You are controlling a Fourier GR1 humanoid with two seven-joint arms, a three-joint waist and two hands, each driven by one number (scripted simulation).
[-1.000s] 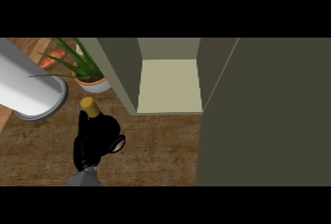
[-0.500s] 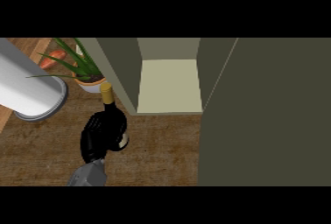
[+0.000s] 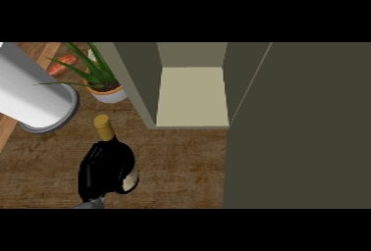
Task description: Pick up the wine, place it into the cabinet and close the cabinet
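Head view, steeply down on the wooden worktop (image 3: pixel 181 166). Only 1 hand shows: the left hand (image 3: pixel 88 177), on a short stub of grey forearm (image 3: pixel 91 204) coming in from the view's lower edge, left of centre.

Left hand is closed round the body of the wine bottle (image 3: pixel 116 156). Black hand lies against black glass, so single fingers are hard to separate, but the dark mass wraps the bottle's left flank.

Bottle seen from above, with its yellow-capped neck (image 3: pixel 103 127) pointing away from the robot toward the back of the worktop. Cream label (image 3: pixel 131 180) shows on its right side. Cannot tell whether its base touches the wood. Bottle is outside the cabinet (image 3: pixel 138 83), in front of the opening and to its left.

Cabinet stands open, with a pale shelf floor (image 3: pixel 193 95) visible inside. Its door (image 3: pixel 304 127), a dark olive slab, fills the right side of the view.

Beyond the bottle's cap, near the worktop's left edge, is a large white cylinder (image 3: pixel 33 95), its rimmed end nearest the bottle. A potted plant (image 3: pixel 98 73) in a white pot (image 3: pixel 110 94) sits between the cylinder and the cabinet's left wall. An orange item (image 3: pixel 64 64) lies behind the leaves, partly hidden; kind unclear.
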